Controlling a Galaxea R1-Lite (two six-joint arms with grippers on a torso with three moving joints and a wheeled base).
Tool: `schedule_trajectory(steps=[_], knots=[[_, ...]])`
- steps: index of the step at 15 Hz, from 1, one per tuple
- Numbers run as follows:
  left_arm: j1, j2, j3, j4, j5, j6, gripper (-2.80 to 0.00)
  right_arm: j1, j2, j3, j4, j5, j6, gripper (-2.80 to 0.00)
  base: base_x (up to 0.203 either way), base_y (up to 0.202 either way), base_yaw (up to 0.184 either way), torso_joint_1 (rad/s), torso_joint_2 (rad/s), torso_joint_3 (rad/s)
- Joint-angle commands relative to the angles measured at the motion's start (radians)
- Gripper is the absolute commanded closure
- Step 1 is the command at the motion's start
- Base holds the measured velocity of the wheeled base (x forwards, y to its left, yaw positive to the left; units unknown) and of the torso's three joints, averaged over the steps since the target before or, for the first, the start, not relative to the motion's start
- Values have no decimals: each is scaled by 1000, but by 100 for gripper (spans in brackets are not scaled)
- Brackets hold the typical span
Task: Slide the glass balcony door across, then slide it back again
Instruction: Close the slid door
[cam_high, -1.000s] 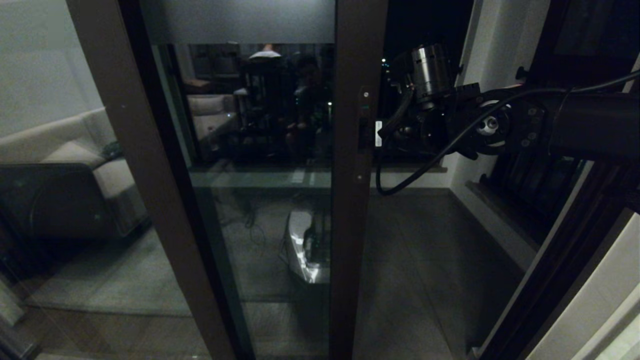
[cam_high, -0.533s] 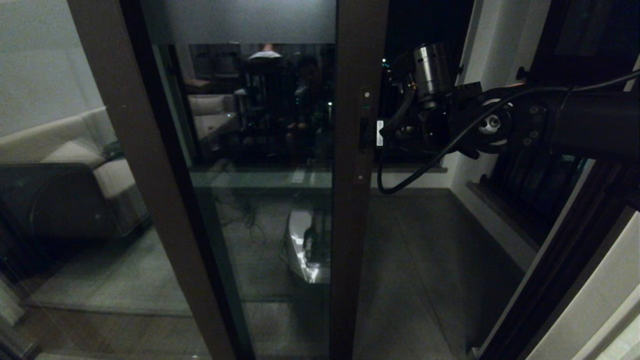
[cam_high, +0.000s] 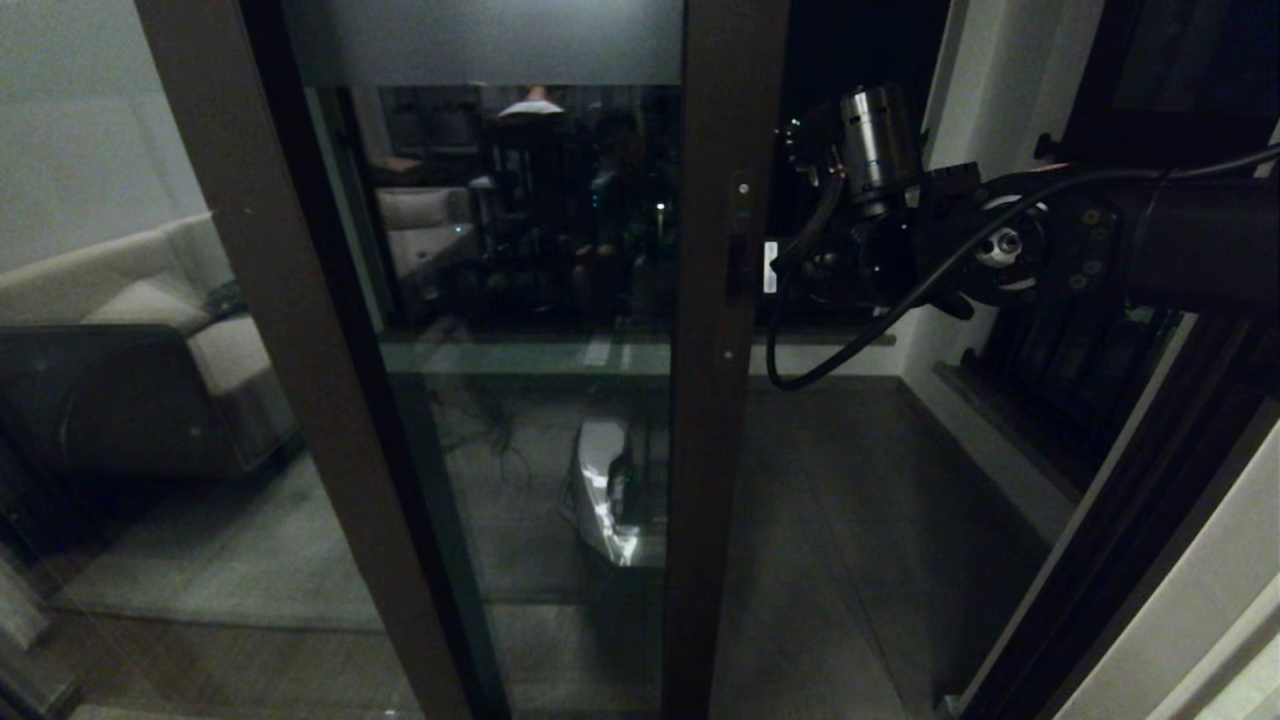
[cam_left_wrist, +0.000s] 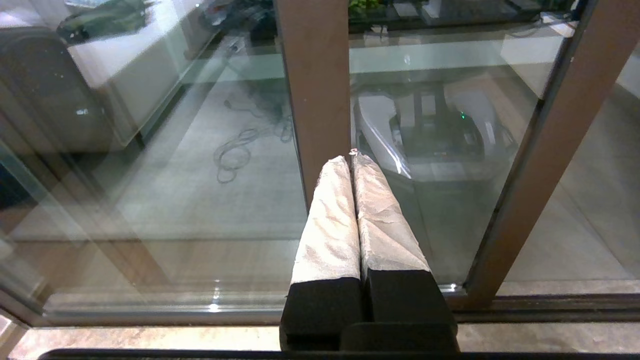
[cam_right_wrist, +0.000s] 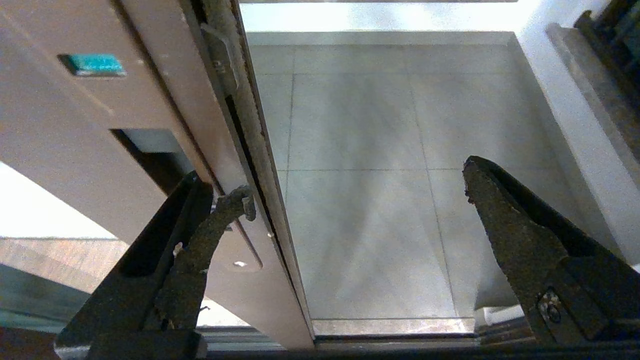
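Looking through the head camera, I see the glass balcony door (cam_high: 560, 380) standing partly across the opening, its brown stile (cam_high: 722, 400) upright near the middle of the view, with balcony floor (cam_high: 850, 520) showing to its right. My right pincer (cam_right_wrist: 350, 195) is spread wide at the stile's free edge, level with the recessed handle slot (cam_right_wrist: 150, 155); one fingertip (cam_right_wrist: 227, 205) is hooked against the stile by the slot, the other hangs clear over the tiles. My left pincer (cam_left_wrist: 352, 162), pressed together and holding nothing, is parked low in front of the glass.
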Motion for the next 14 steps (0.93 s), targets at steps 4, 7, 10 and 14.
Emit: schedule_trajectory(steps=[4, 7, 10, 14], knots=[[0, 0, 0, 0, -1, 0, 0, -14, -34, 25, 5, -3, 0, -280, 0, 0, 0, 0, 0, 0], [0, 0, 0, 0, 0, 0, 0, -26, -52, 56, 3, -4, -1, -280, 0, 0, 0, 0, 0, 0], [0, 0, 0, 0, 0, 0, 0, -53, -59, 75, 3, -3, 0, -280, 0, 0, 0, 0, 0, 0], [0, 0, 0, 0, -1, 0, 0, -59, -112, 133, 1, -3, 2, -280, 0, 0, 0, 0, 0, 0]])
